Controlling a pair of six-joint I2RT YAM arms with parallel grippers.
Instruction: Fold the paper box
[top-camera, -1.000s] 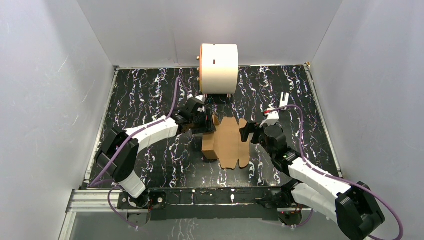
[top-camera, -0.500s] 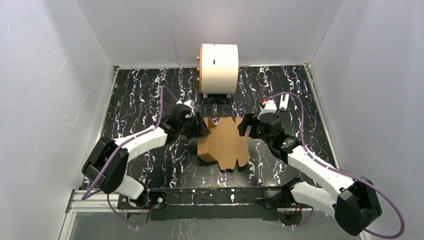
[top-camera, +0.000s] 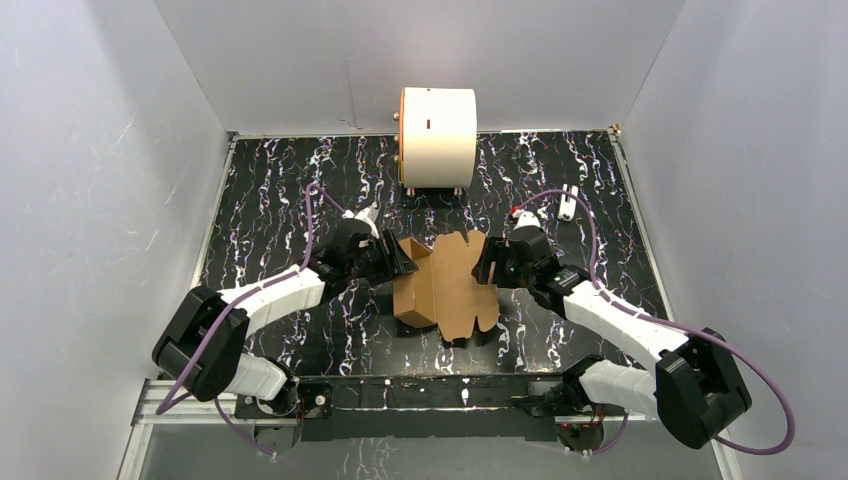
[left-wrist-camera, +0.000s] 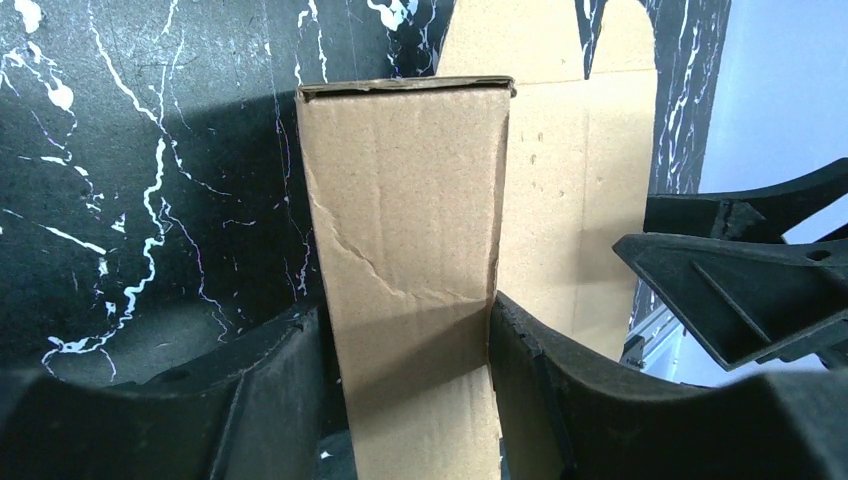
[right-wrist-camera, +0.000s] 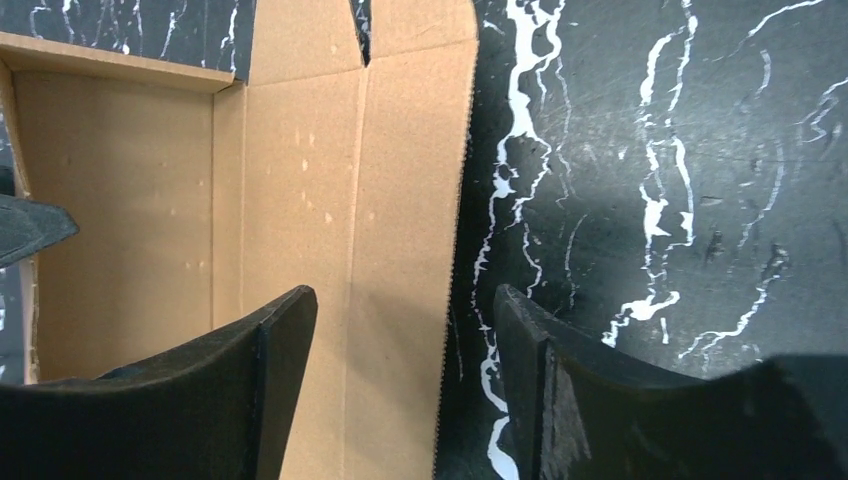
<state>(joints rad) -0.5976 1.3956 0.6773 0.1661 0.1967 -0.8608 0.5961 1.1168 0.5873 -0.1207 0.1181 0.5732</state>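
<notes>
Robot arms flank the paper box (top-camera: 452, 290), a brown die-cut carton lying partly folded on the black, white-veined worktop (top-camera: 280, 190). To the box's left, the left arm (top-camera: 280, 288) reaches in low, and the left jaws stand spread at the box's left side. The left wrist view shows that side panel (left-wrist-camera: 405, 230) raised off the sheet and creased across its face, passing between the two black fingers (left-wrist-camera: 265, 400). Its long edges run right against both of them, though whether they press it cannot be told. The box's other panels, with rounded tabs at the far and near ends, lie flat on the worktop, and its bare brown inner face shows. Behind the box stands a white cylinder (top-camera: 438, 135) with an orange rim; what it holds cannot be seen. At the box's right edge, the right jaws are spread too. In the right wrist view one finger (right-wrist-camera: 280, 350) hangs over the cardboard and the other over the worktop, with the sheet's edge running between them. A small white object (top-camera: 567, 205) lies well to the right of the box, towards the back.
</notes>
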